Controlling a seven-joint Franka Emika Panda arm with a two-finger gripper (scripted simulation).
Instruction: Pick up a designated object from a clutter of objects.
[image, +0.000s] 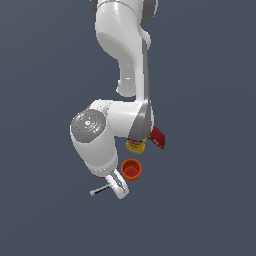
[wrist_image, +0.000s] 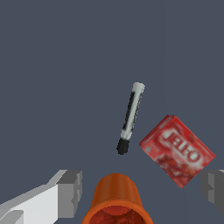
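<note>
Gripper (image: 118, 186) is seen in the exterior view low over the grey floor, beside the orange cup (image: 131, 169), with the marker pen (image: 99, 190) poking out toward the exterior view's left; mustard bottle (image: 135, 145) and red packet (image: 158, 137) are partly hidden behind the arm. In the wrist view, jaws are spread wide and empty, and the marker pen (wrist_image: 131, 117) lies free between cup (wrist_image: 116, 199) and Jell-O packet (wrist_image: 177, 150), touching neither.

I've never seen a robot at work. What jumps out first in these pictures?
The big white arm fills the exterior view, bent down over a few small things. Its open gripper hangs beside an orange cup, with a thin marker next to it. In the wrist view, a red packet lies beside the marker.
</note>
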